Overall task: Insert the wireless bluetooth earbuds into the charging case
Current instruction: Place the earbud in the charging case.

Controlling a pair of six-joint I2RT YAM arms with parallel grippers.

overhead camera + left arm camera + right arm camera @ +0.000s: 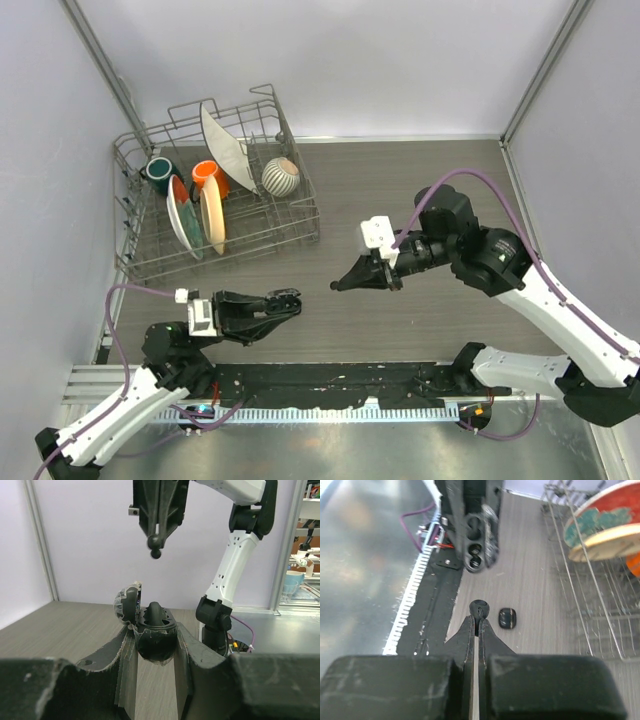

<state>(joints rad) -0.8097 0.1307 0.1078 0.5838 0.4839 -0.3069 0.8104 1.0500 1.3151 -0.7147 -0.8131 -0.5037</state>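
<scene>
The top external camera looks steeply down from above the arm bases, with the dish rack [215, 190] far left and the open charging case [285, 298] nearer than the rack. The left wrist camera sits close behind the case [152, 625], level, facing away from the rack. The right wrist camera tilts down, with the rack [590, 580] to its right and the case [479, 540] ahead.

Two earbuds [156, 547], two cases [479, 545], three plates [225, 150], two mugs [205, 172]

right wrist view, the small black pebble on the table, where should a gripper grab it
Probably from straight above, fingers closing on two opposite rounded edges of the black pebble. It lies flat and low on the table, bare surface all round, apart from the rack.
</scene>
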